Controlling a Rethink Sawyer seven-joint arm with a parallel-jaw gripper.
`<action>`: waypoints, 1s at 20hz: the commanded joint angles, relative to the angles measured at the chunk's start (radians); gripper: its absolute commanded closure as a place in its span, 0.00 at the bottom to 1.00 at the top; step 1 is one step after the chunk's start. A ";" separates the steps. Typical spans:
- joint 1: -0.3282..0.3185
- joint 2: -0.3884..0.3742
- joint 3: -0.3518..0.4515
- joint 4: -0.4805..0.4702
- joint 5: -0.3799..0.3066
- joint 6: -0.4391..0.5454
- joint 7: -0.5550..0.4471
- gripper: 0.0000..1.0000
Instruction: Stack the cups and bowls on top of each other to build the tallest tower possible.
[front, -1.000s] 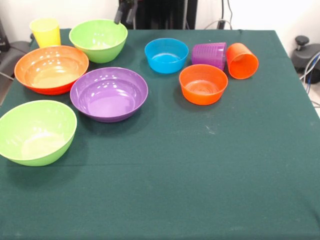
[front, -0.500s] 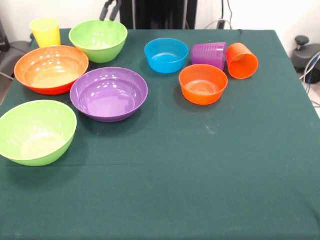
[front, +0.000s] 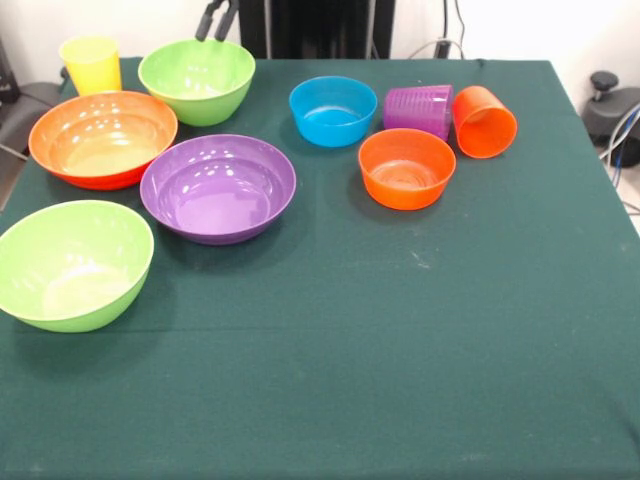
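Up high, gripper (front: 218, 20) with fingers apart, holding nothing — hanging just over the far rim of green bowl (front: 197, 80), straight below.

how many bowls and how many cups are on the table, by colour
Green bowls: 2
Orange bowls: 2
Purple bowl: 1
Blue bowl: 1
Yellow cup: 1
Purple cup: 1
Orange cup: 1
Total: 6 bowls, 3 cups, 9 things
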 joint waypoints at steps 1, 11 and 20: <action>0.010 0.273 -0.114 0.243 0.124 -0.337 -0.076 0.00; 0.043 0.330 -0.151 0.213 0.061 -0.358 -0.121 0.00; 0.089 0.372 -0.190 0.206 0.005 -0.330 -0.104 0.00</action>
